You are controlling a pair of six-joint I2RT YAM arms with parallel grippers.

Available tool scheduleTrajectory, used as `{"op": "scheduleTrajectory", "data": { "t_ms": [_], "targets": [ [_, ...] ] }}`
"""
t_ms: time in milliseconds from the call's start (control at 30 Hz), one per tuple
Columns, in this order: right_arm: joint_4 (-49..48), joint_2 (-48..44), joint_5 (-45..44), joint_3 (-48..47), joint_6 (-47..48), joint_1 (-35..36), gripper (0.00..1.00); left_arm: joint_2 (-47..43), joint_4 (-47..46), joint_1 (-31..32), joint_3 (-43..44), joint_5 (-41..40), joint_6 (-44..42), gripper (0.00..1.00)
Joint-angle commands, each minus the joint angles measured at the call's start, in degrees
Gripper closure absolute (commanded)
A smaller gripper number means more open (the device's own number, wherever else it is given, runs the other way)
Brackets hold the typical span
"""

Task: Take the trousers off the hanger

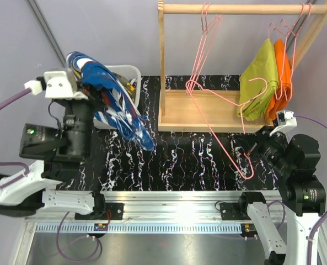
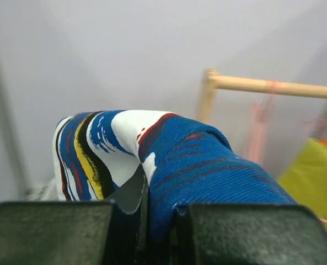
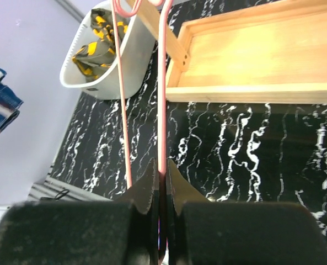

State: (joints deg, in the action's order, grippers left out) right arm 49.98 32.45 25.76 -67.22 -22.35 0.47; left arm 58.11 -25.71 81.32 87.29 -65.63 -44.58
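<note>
My left gripper (image 1: 90, 85) is shut on the blue trousers with white-red print (image 1: 122, 110) and holds them up over the white basket (image 1: 132, 69); the cloth hangs in the air above the mat. In the left wrist view the blue trousers (image 2: 202, 160) fill the shut gripper (image 2: 152, 193). My right gripper (image 1: 256, 149) is shut on the bare pink wire hanger (image 1: 218, 135), which slants down from the rail. In the right wrist view the gripper (image 3: 161, 171) pinches the hanger wire (image 3: 162, 83). The olive camouflage trousers (image 3: 94, 52) lie in the basket (image 3: 131, 52). The black-white-grey trousers are out of view.
A wooden rack (image 1: 207, 110) stands at the back on the black marbled mat (image 1: 185, 160). A lime-green garment (image 1: 260, 80) and an orange garment (image 1: 283, 77) hang on pink hangers at its right end. A grey pole (image 1: 44, 27) leans at the back left.
</note>
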Motion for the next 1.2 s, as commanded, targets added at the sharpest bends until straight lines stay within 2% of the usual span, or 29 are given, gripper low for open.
{"op": "scheduleTrajectory", "data": {
  "t_ms": [0,67,100,167,267,300,467,600,833,933,967,1067,1100,1167],
  "targets": [
    [0.6,0.1,-4.4,-3.8,3.2,0.0,1.0,0.4,16.4,-13.2,2.5,0.8,12.1,1.0],
    [2.3,0.5,-7.1,-5.5,4.5,0.0,1.0,-0.4,26.9,-22.5,2.3,5.2,19.8,1.0],
    [3.1,0.5,-8.2,-6.2,4.9,0.0,1.0,-0.5,28.7,-25.0,2.1,6.1,23.5,1.0],
    [4.7,1.0,-11.1,-9.1,6.5,0.0,1.0,-0.3,30.7,-29.5,1.6,7.8,25.0,1.0],
    [7.0,0.9,-13.3,-12.6,8.2,0.1,1.0,0.8,35.5,-38.7,1.6,12.3,28.7,1.0],
    [7.8,0.8,-13.8,-13.4,8.5,0.0,1.0,2.0,37.8,-43.5,1.7,13.8,30.7,1.0],
    [10.7,-1.1,-17.6,-18.1,9.8,0.8,1.0,5.2,36.0,-55.0,-0.6,20.9,28.6,1.0],
    [12.3,-3.0,-19.3,-20.8,9.3,1.9,1.0,9.1,33.2,-61.2,-1.2,23.3,26.0,1.0],
    [13.5,-3.4,-20.2,-26.0,8.3,4.8,1.0,21.1,30.8,-65.5,3.5,19.6,19.5,1.0],
    [13.2,-3.3,-20.4,-28.0,8.2,5.4,1.0,30.0,31.2,-65.8,8.5,18.8,18.3,1.0],
    [13.1,-3.2,-20.6,-28.5,8.0,5.4,1.0,35.5,31.4,-65.9,10.1,18.2,17.3,1.0],
    [12.8,-3.1,-19.8,-29.5,7.2,5.6,1.0,44.6,32.7,-66.1,19.1,16.6,15.8,1.0],
    [12.7,-3.1,-19.5,-29.5,7.2,5.7,1.0,50.5,33.6,-66.1,25.3,16.6,15.8,1.0],
    [12.5,-3.0,-19.9,-29.2,7.3,5.9,1.0,57.1,37.7,-66.1,31.8,18.5,16.8,1.0]
  ]
}}
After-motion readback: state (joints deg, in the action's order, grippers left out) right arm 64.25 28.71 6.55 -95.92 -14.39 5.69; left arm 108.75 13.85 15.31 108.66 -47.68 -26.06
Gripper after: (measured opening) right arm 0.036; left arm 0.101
